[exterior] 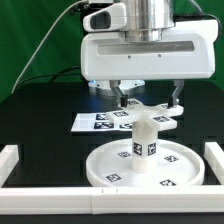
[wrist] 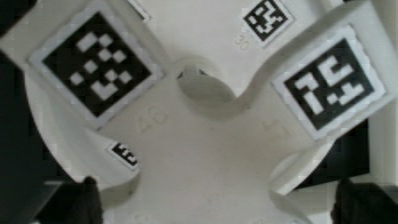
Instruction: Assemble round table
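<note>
Spread wide, the gripper's point(exterior: 148, 100) fingers point(exterior: 120, 97) flank a white tagged plastic piece point(exterior: 146, 111), grip unclear, above the short white cylindrical leg point(exterior: 143, 140) standing on the rimmed round white disc point(exterior: 180, 172).

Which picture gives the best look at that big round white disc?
The exterior view: most of the round disc shows, its front edge hidden, lying flat with the leg standing on it. The wrist view shows only tagged white surfaces close up; I cannot tell whether any is the disc.

Upright leg point(exterior: 143, 138) on disc point(exterior: 110, 160) blocks straight descent.
</note>
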Tool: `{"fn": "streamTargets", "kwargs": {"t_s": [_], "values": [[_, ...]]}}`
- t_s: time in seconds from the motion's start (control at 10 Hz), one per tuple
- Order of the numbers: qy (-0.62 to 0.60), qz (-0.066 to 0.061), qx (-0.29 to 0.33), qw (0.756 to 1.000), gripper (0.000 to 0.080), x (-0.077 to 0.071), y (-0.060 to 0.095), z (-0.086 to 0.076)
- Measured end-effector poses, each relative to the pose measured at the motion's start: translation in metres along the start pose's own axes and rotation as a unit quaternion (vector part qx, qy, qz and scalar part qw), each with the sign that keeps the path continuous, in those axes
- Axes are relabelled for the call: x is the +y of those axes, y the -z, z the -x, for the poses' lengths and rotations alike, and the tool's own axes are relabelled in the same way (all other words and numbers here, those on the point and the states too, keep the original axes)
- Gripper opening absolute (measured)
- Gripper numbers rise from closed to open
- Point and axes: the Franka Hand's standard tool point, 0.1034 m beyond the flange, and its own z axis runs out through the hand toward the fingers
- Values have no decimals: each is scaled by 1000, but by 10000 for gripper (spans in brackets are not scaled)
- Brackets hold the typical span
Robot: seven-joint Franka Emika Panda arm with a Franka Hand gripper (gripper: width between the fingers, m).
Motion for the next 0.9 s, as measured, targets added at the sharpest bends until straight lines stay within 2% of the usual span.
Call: {"fn": "streamTargets", "kwargs": {"t_s": [0.3,0.6,0.8,0.9], "values": [[-52,5,-4,999,649,6,-8,2],[-39,8,-6,999,649,2,-17,7],[-51,8,-5,999,440,3,-17,6],[-55,8,-5,998,440,3,-17,6]]}}
